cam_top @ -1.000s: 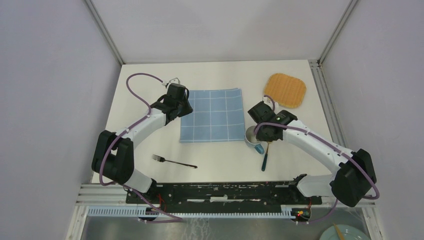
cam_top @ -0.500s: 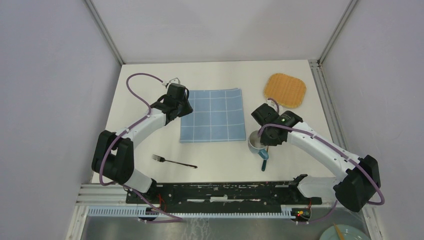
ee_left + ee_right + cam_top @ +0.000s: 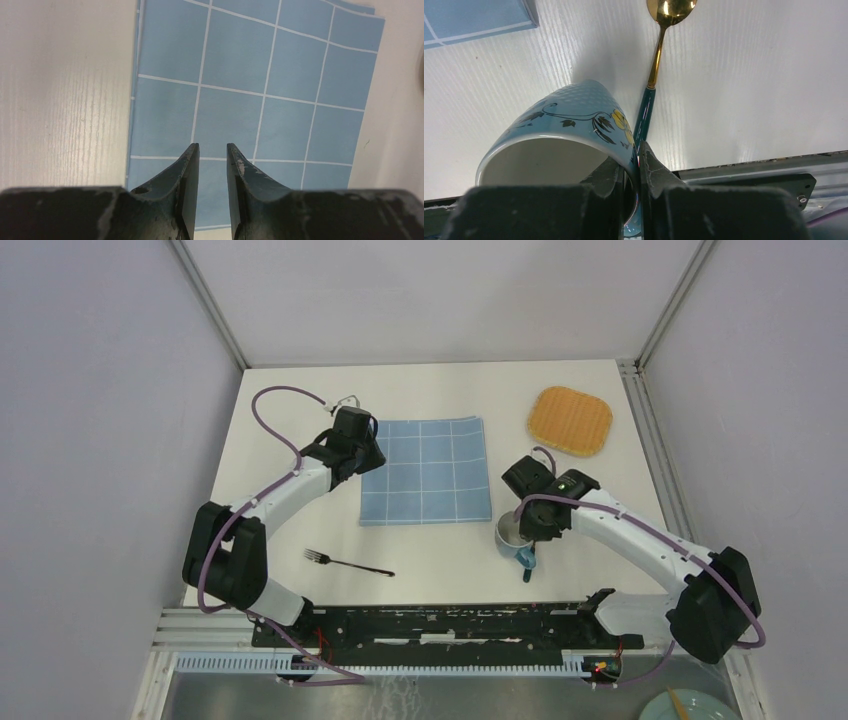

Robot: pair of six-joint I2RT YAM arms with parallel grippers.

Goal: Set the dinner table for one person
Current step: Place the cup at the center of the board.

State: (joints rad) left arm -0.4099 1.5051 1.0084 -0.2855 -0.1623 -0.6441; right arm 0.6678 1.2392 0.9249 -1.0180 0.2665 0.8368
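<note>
Firmly, right hand (image 3: 638, 150) tight on glossy blue mug (image 3: 569, 112); left hand (image 3: 213, 147) slightly agape.

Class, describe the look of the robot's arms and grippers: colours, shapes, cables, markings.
The left arm and right arm have white links, black joints and looping purple cables. The right wrist shows a green light. The left gripper and right gripper have dark, scuffed fingers.

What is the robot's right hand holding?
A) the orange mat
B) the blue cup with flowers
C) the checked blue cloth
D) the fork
B: the right wrist view shows the right gripper pinching the rim of the blue cup, with one finger inside the cup and one outside.
</note>
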